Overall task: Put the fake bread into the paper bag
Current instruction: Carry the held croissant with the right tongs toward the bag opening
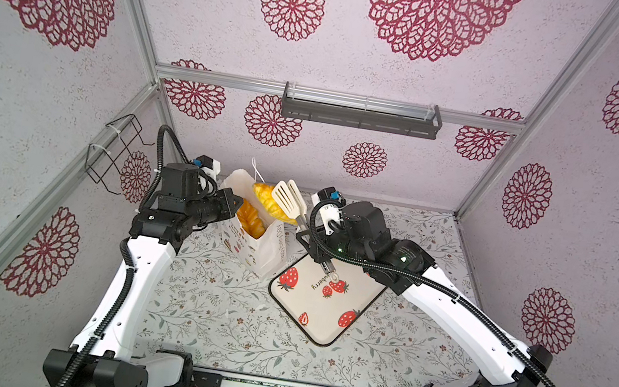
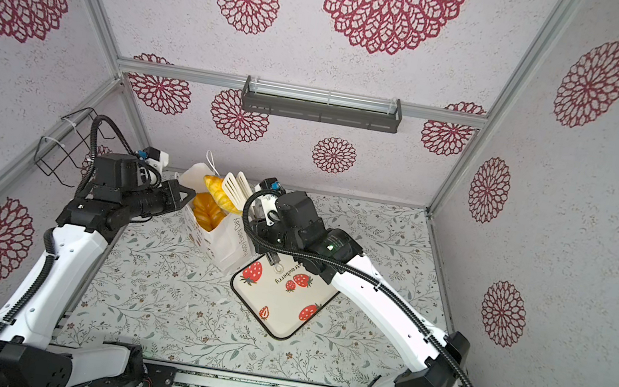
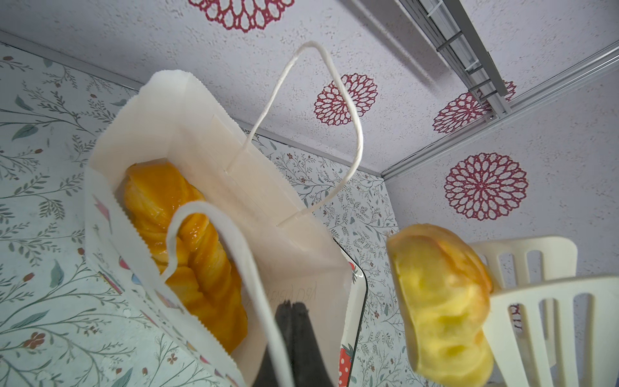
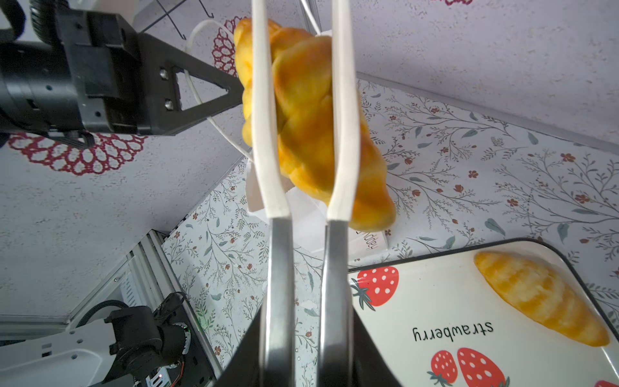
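The white paper bag (image 1: 267,249) (image 2: 225,246) stands upright at the back of the table, with a plaited fake bread (image 1: 249,220) (image 3: 187,248) inside it. My left gripper (image 1: 239,202) (image 3: 294,321) is shut at the bag's mouth on its near cord handle (image 3: 207,209). My right gripper (image 1: 307,234) (image 4: 306,335) is shut on cream tongs (image 1: 290,200) (image 4: 268,167). The tongs clamp another golden loaf (image 1: 268,200) (image 4: 308,124) just above the bag's opening. A croissant (image 4: 539,298) lies on the strawberry tray (image 1: 321,322); in both top views my right arm hides it.
The strawberry tray (image 2: 280,316) lies against the bag's right side under my right forearm. A black wire basket (image 1: 112,155) hangs on the left wall and a dark shelf (image 1: 360,116) on the back wall. The back wall is close behind the bag.
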Available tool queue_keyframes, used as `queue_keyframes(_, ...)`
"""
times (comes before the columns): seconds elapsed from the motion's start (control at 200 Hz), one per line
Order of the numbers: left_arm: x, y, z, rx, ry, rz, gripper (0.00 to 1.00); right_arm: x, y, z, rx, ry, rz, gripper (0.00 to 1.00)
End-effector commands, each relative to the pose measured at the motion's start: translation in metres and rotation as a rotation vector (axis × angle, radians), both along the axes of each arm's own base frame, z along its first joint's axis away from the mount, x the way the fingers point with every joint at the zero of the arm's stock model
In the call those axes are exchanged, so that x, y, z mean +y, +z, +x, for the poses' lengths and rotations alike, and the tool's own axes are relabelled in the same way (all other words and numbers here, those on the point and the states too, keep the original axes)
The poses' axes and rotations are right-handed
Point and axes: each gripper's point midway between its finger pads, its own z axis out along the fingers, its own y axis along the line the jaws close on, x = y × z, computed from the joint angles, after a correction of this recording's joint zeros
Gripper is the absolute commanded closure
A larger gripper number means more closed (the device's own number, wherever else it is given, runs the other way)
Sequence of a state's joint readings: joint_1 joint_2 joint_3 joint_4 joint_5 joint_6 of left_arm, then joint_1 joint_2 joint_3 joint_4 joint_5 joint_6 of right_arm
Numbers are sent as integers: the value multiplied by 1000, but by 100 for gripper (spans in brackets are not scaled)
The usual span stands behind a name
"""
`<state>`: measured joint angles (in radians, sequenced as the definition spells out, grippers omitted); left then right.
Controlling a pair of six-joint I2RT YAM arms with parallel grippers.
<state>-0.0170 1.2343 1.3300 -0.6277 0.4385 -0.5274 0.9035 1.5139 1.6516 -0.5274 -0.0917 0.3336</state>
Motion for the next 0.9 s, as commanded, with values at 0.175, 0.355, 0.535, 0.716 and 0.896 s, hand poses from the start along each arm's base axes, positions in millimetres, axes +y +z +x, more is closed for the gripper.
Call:
queue_keyframes(0.175, 0, 21, -8, -67, -1, 13, 100, 25, 64, 6, -98, 31, 177, 84)
queue_keyframes(0.355, 1, 21, -9, -67, 0, 15, 100, 43, 67, 11, -71, 52, 223, 84)
queue_keyframes(0.535, 1, 18, -9, -61, -1, 18, 100, 58, 63, 18, -37, 61, 251, 84)
queue_keyframes(0.716, 1, 16, -10, -58, 0, 18, 100, 72, 52, 21, 10, 84, 274, 84)
queue_keyframes(0.896, 1, 19, -11, -65, 0, 20, 100, 79, 35, 28, 52, 70, 265, 84)
